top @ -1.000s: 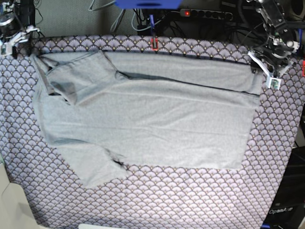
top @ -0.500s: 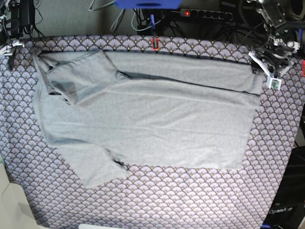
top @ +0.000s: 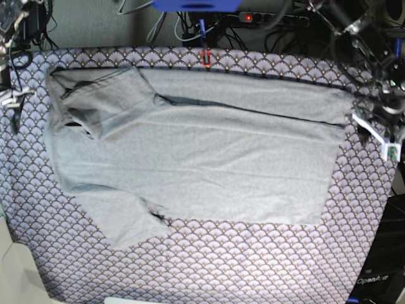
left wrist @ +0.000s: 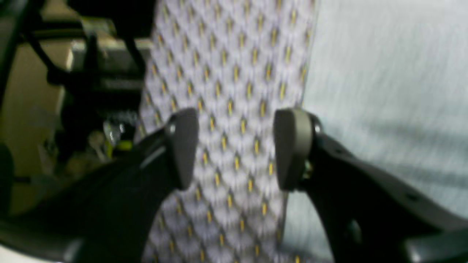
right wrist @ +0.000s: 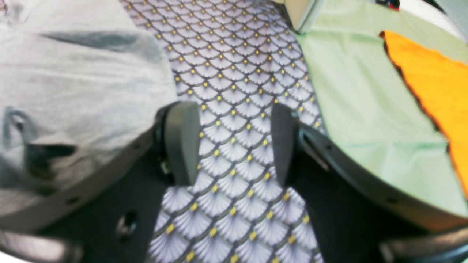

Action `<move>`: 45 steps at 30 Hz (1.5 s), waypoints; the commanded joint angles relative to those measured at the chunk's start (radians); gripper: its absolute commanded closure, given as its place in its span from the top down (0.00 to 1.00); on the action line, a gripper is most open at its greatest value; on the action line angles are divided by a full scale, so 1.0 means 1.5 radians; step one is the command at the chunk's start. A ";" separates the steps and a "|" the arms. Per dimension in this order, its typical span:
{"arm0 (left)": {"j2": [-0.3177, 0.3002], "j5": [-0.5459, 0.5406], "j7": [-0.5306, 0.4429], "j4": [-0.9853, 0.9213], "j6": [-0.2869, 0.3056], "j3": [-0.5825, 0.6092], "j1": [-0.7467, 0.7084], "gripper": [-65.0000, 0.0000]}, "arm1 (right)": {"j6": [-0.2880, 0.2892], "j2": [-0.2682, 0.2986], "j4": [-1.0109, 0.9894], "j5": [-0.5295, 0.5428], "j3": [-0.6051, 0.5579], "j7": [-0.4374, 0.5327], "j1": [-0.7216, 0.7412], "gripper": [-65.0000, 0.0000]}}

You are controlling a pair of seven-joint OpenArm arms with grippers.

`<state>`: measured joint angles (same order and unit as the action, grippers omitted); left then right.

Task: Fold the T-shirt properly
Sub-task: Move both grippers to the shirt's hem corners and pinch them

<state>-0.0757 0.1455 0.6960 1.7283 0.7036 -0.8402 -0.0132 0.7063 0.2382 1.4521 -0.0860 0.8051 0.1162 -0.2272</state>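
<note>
Both the left gripper [left wrist: 237, 149] and right gripper [right wrist: 236, 144] gape empty beside the T-shirt [top: 202, 158].

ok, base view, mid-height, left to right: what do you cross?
Right gripper at the left edge → purple scallop-patterned table cloth → plain light heather-grey knit T-shirt → a strip of cloth again → left gripper at the right edge.

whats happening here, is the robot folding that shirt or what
A two-armed robot is set to fold the grey T-shirt, which lies spread on the purple scallop-patterned cloth, one long edge and a sleeve already turned in. Neither arm holds it now: the left gripper and the right gripper are both open over bare cloth just off the shirt's edges.
</note>
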 commanded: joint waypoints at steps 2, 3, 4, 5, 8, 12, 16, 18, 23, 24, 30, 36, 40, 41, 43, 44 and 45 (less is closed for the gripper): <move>-0.005 -0.011 -0.018 0.009 -0.004 0.023 0.032 0.51 | -0.005 0.015 -0.005 -0.031 0.004 0.005 0.058 0.49; -0.005 -0.011 -0.018 0.008 -0.004 0.035 0.044 0.51 | -0.005 0.015 -0.017 -0.050 0.003 -0.006 0.084 0.49; -0.005 -0.011 -0.018 0.007 -0.004 0.045 0.054 0.51 | -0.005 0.015 -0.027 -0.061 0.003 -0.018 0.110 0.49; -0.005 -0.011 -0.018 0.005 -0.004 0.055 0.063 0.51 | -0.005 0.015 -0.038 -0.076 0.003 -0.028 0.135 0.49; -0.004 -0.010 -0.019 -0.032 -0.004 0.089 0.110 0.51 | -0.005 0.015 -0.077 -0.145 0.003 -0.074 0.242 0.49; -0.010 -0.010 -0.025 -0.142 -0.041 0.137 0.196 0.51 | -0.005 0.015 -0.171 -0.241 -0.024 -0.138 0.389 0.49; -0.028 -0.010 -0.027 -0.241 -0.093 0.177 0.277 0.51 | -0.005 0.017 -0.281 -0.289 -0.065 -0.181 0.484 0.49; -0.032 -0.011 -0.036 -0.288 -0.123 0.195 0.314 0.51 | -0.005 0.016 -0.337 -0.296 -0.076 -0.191 0.526 0.49; -0.036 -0.010 -0.090 -0.377 -0.180 0.240 0.357 0.51 | -0.005 0.017 -0.470 -0.300 -0.076 -0.206 0.593 0.49; -0.040 -0.010 -0.090 -0.381 -0.188 0.248 0.357 0.51 | -0.005 0.018 -0.489 -0.298 -0.076 -0.203 0.596 0.50; -0.040 -0.011 -0.092 -0.386 -0.198 0.280 0.357 0.51 | -0.005 0.015 -0.514 -0.296 -0.074 -0.201 0.593 0.58; -0.042 -0.011 -0.092 -0.384 -0.198 0.278 0.355 0.51 | -0.005 0.015 -0.513 -0.295 -0.074 -0.200 0.547 0.58; -0.043 -0.011 -0.092 -0.386 -0.198 0.278 0.355 0.51 | -0.005 0.004 -0.510 -0.295 -0.074 -0.200 0.528 0.58; -0.043 -0.011 -0.092 -0.386 -0.198 0.278 0.355 0.51 | -0.005 0.003 -0.510 -0.295 -0.074 -0.200 0.525 0.58; -0.043 -0.011 -0.092 -0.386 -0.198 0.278 0.355 0.51 | -0.005 0.001 -0.510 -0.295 -0.074 -0.200 0.523 0.57; -0.043 -0.011 -0.092 -0.384 -0.198 0.279 0.355 0.51 | -0.005 0.000 -0.511 -0.295 -0.074 -0.200 0.522 0.57; -0.043 -0.011 -0.092 -0.381 -0.199 0.279 0.355 0.51 | -0.005 0.000 -0.512 -0.295 -0.074 -0.200 0.520 0.57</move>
<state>-0.1326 0.1387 0.5827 1.1332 0.4110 -0.4232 0.4885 0.6987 0.2295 0.6739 -0.5346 0.6971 -0.1867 0.5331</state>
